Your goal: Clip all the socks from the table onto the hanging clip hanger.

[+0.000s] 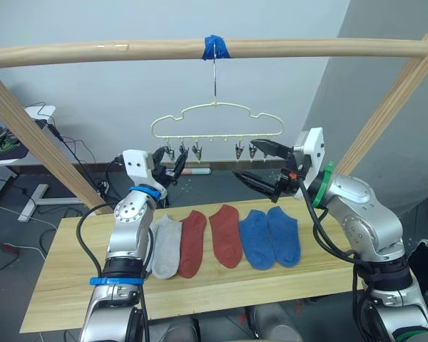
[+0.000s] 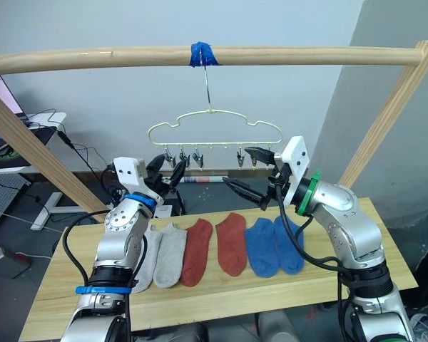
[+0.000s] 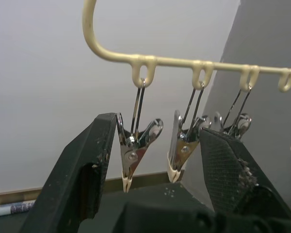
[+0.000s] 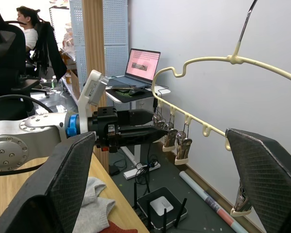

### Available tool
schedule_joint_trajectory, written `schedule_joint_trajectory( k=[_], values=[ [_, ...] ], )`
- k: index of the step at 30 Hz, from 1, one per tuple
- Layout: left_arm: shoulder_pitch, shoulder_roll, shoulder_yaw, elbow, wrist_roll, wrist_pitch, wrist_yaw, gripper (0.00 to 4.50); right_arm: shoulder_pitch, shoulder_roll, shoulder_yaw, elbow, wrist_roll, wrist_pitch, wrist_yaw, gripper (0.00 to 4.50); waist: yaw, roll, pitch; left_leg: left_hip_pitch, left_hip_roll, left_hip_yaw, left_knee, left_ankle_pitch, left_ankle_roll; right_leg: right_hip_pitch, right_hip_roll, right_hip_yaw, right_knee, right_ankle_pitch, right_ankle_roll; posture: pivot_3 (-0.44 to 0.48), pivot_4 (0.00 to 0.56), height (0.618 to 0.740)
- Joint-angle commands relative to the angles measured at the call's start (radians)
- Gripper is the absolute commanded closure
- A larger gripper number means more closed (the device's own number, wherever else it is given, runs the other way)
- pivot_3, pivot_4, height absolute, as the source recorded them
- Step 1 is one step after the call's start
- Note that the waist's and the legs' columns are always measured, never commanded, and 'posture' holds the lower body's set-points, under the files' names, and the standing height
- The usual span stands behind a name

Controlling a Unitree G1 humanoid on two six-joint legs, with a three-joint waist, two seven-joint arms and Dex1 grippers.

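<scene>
Several socks lie in a row on the table: two light grey socks, two rust red socks and two blue socks. The pale yellow clip hanger hangs above them from the pole, with small metal clips along its bar. My left gripper is raised to the hanger's left end. It is open, with its fingers on either side of two clips. My right gripper is open wide just below the right-hand clips, holding nothing.
A round wooden pole spans the top, with blue tape at the hook; slanted poles stand at both ends. Cables lie on the floor behind the table. A desk with a laptop and a seated person are beyond.
</scene>
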Motion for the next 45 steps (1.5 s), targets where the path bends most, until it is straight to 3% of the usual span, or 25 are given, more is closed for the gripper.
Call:
schedule_joint_trajectory(
  k=[1,15,45],
  values=[
    [-0.013,0.001,0.021,-0.030,-0.006,-0.013,0.012,1.52,-0.028,-0.001,-0.005,-0.012,0.012,-0.004,0.016,0.00,0.000,0.000,0.000,0.000,0.000,0.000,0.000,0.000,0.000,0.000,0.000,0.000,0.000,0.000,0.000,-0.234,0.101,0.740],
    [0.032,0.024,0.052,-0.059,-0.016,-0.004,0.023,1.52,-0.041,-0.004,-0.007,-0.010,0.016,0.009,0.030,0.00,-0.001,0.000,0.000,0.000,0.000,0.000,0.001,0.000,0.000,0.000,0.000,0.000,0.001,0.000,0.000,-0.236,0.102,0.740],
    [-0.103,0.026,0.039,0.144,0.051,-0.119,0.012,1.52,-0.041,-0.008,-0.011,-0.015,0.010,0.012,0.027,0.00,-0.024,0.000,0.000,0.000,0.000,-0.001,0.003,0.000,0.000,0.000,0.000,0.000,0.004,0.001,0.000,-0.249,0.097,0.740]
  ],
)
